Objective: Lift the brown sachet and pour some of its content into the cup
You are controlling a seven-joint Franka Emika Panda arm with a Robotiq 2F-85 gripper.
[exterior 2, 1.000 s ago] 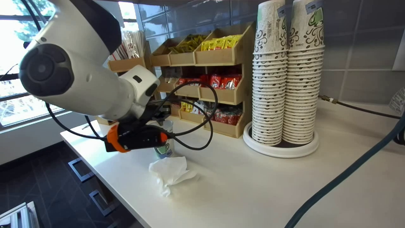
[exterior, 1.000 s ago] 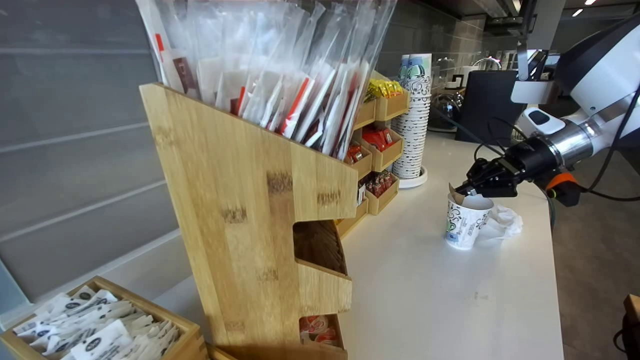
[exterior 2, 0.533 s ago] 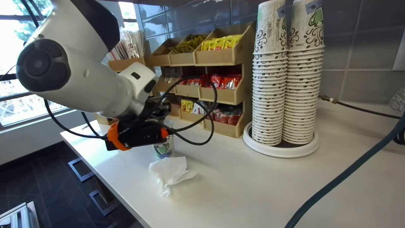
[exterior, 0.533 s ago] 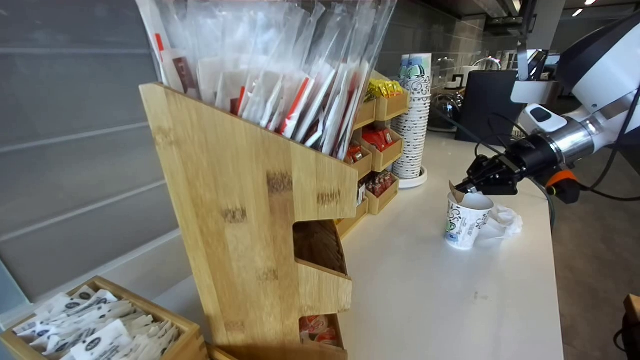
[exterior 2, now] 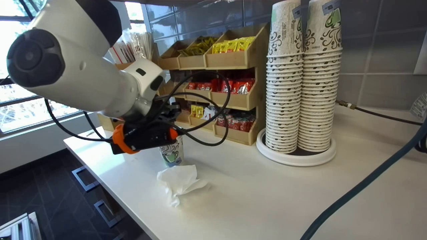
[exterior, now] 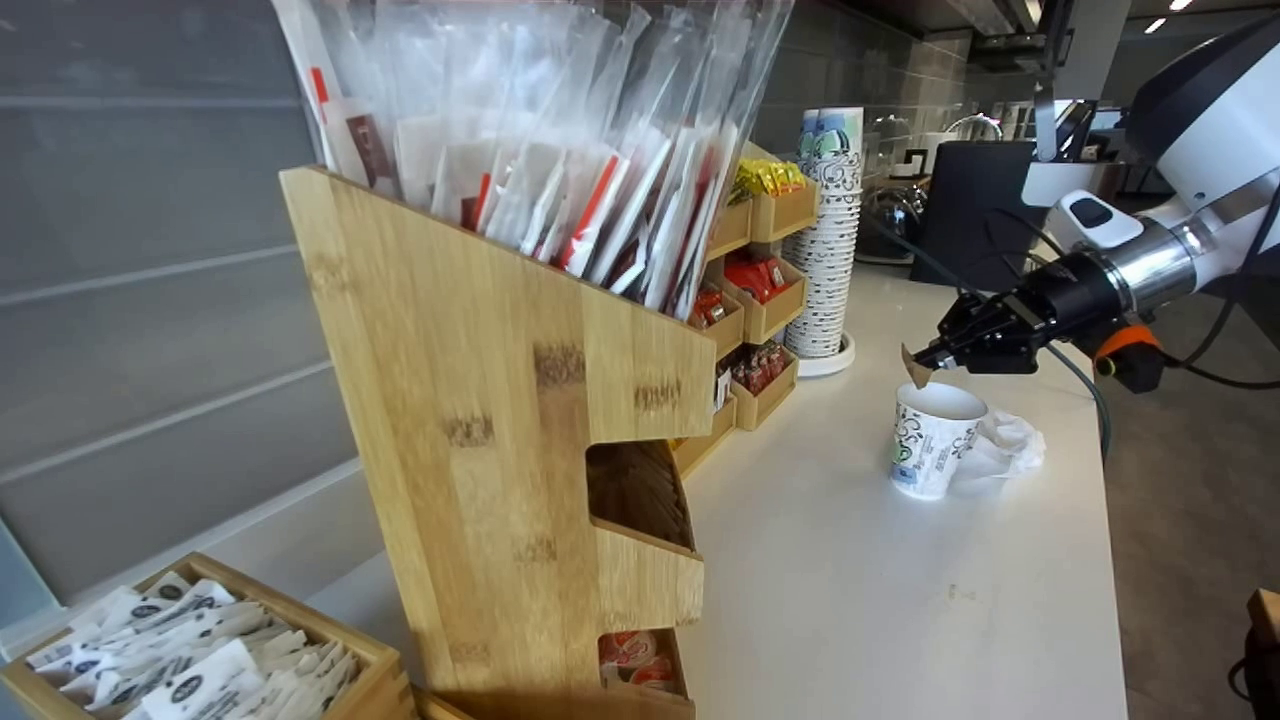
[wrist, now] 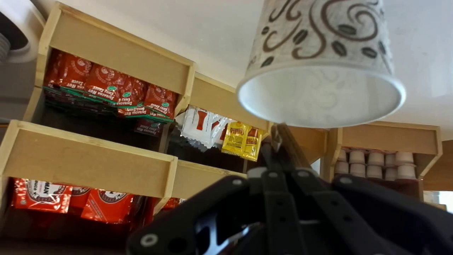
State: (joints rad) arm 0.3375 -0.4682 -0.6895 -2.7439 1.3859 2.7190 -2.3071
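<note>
My gripper (exterior: pixel 932 357) is shut on the brown sachet (exterior: pixel 916 367), a small tan-brown packet. The sachet hangs tilted from the fingertips, its lower end just above the cup's rim at the wall-side edge. The cup (exterior: pixel 932 450) is a single white paper cup with dark swirls and a bluish-green print, upright on the counter. In an exterior view the arm hides the cup's top (exterior 2: pixel 172 153) and the sachet. In the upside-down wrist view the cup (wrist: pixel 318 42) shows its open mouth, and the sachet (wrist: pixel 294 147) is seen edge-on between the fingertips (wrist: pixel 277 152). Contents inside the cup cannot be made out.
A crumpled white napkin (exterior 2: pixel 180 181) lies beside the cup. A wooden rack (exterior: pixel 510 420) with packets stands along the wall. Tall paper cup stacks (exterior 2: pixel 300 100) stand on a white round tray (exterior 2: pixel 297 161). A box of white sachets (exterior: pixel 390 680) is at the front.
My gripper has risen with the sachet. The sachet's lower end was inside the cup's mouth and is now above the rim. The cup and napkin have not moved.
</note>
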